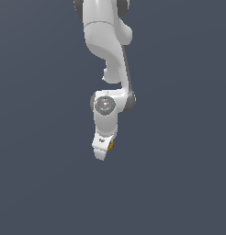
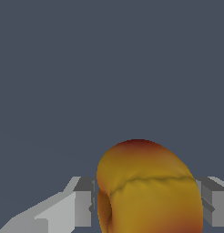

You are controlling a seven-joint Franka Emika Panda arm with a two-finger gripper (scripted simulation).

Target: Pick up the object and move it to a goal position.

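The object (image 2: 148, 189) is a roundish orange-yellow lump with a reddish patch. In the wrist view it fills the space between my two grey fingers (image 2: 82, 200), which press on its two sides. In the exterior view only a small orange sliver of the object (image 1: 111, 145) shows beside the white gripper (image 1: 104, 149), most of it hidden by the hand. The gripper is shut on the object and hangs from the white arm (image 1: 105, 41), which comes down from the top of the exterior view.
A plain dark grey-blue surface (image 1: 179, 183) fills both views. No other object shows.
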